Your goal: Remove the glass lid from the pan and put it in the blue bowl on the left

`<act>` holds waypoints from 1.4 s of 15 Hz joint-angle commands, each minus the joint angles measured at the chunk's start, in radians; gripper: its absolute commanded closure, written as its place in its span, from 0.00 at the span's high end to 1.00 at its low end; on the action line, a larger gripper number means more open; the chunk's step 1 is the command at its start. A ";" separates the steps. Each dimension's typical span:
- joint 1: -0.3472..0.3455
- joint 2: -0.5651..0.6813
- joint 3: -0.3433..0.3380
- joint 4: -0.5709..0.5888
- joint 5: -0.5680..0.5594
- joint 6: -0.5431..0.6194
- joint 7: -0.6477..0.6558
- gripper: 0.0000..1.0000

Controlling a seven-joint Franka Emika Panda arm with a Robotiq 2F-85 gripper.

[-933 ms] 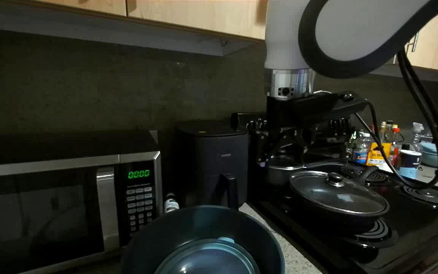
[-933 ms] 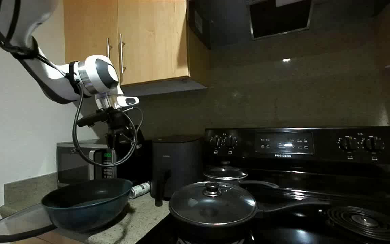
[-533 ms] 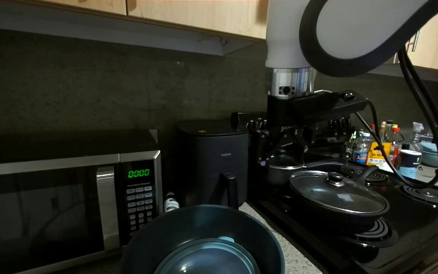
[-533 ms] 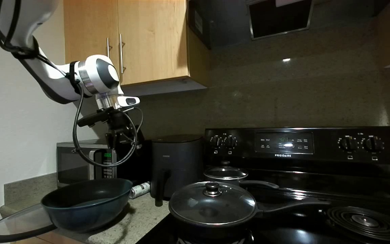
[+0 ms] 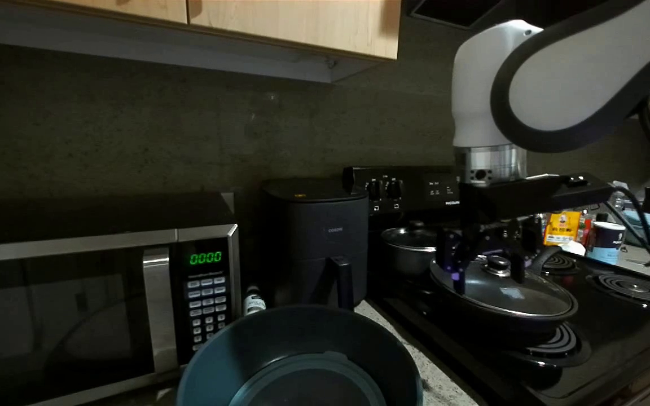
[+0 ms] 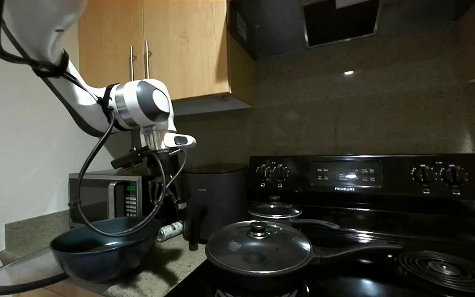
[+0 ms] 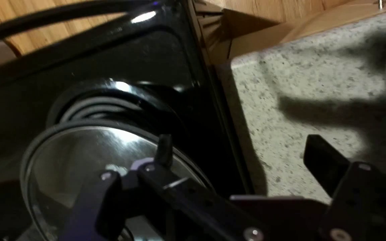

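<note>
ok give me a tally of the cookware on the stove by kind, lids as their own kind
Pan: 1
Pot: 1
Lids: 2, pan lid and pot lid
Total: 4

I'm seeing a teal-blue bowl (image 6: 101, 262), a black pan (image 6: 258, 282), a pale counter (image 7: 276, 147) speckled grey, and green digits (image 5: 205, 257) glowing on the microwave (image 5: 77, 316).

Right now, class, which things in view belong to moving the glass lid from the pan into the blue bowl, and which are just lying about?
Belongs to the job:
glass lid
black pan, beneath that lid
blue bowl

Just lying about:
smaller lidded pot
air fryer
microwave
small labelled container
yellow packet
</note>
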 commanded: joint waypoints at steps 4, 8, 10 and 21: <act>-0.022 -0.089 -0.039 -0.117 0.041 -0.010 0.082 1.00; -0.023 -0.112 -0.037 -0.122 0.058 -0.007 0.096 1.00; -0.047 -0.098 -0.043 -0.103 0.068 0.009 0.170 1.00; -0.180 -0.085 -0.164 -0.083 0.049 -0.012 0.317 1.00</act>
